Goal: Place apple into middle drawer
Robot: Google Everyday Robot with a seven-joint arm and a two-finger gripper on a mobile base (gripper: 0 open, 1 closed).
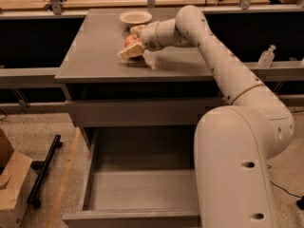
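The apple (128,40), red with a yellowish blush, is at the grey cabinet top (90,56), just in front of the cream-white bowl (136,17). My gripper (133,42) reaches in from the right and is closing on the apple, one cream finger in front of it and one behind, so only the apple's left part shows. I cannot tell whether the apple is off the surface. The middle drawer (142,191) is pulled fully open below the cabinet top, with a bare grey floor.
The shut top drawer front (142,112) lies above the open one. My arm's large base (237,170) covers the open drawer's right side. A cardboard box (12,184) and a black bar (45,170) lie on the floor at left. A clear bottle (267,57) stands at right.
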